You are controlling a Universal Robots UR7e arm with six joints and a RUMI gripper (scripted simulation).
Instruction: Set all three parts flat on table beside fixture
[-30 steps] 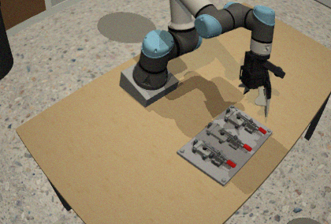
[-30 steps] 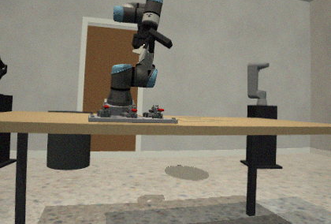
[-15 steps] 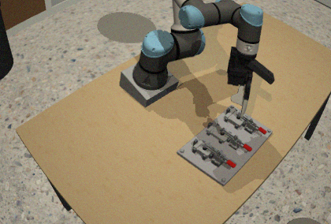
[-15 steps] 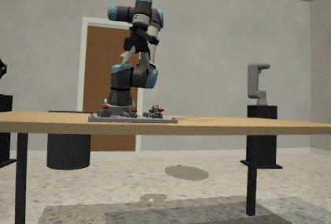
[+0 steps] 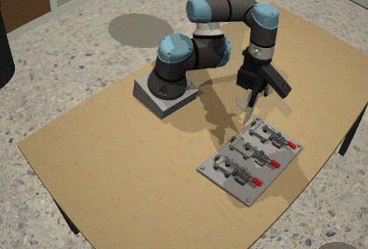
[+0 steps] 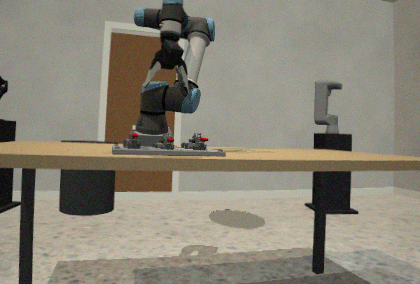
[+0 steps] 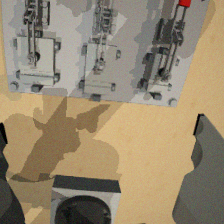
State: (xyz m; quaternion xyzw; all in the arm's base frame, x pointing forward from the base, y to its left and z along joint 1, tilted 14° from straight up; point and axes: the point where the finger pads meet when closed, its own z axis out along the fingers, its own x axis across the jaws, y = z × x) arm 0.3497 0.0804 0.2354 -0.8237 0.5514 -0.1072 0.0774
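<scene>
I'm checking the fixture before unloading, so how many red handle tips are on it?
3: one at the plate's end nearer the table's near left, one in the middle, one at the opposite end.

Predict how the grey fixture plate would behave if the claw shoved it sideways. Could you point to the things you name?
The grey fixture plate (image 5: 271, 166) (image 6: 150, 152) (image 7: 70, 82) looks rigid, a flat slab, so it likely won't flex. It sits broad and low, so sliding seems likelier than tipping. Three toggle clamps (image 5: 238, 171) stand on it, probably making it fairly heavy.
</scene>
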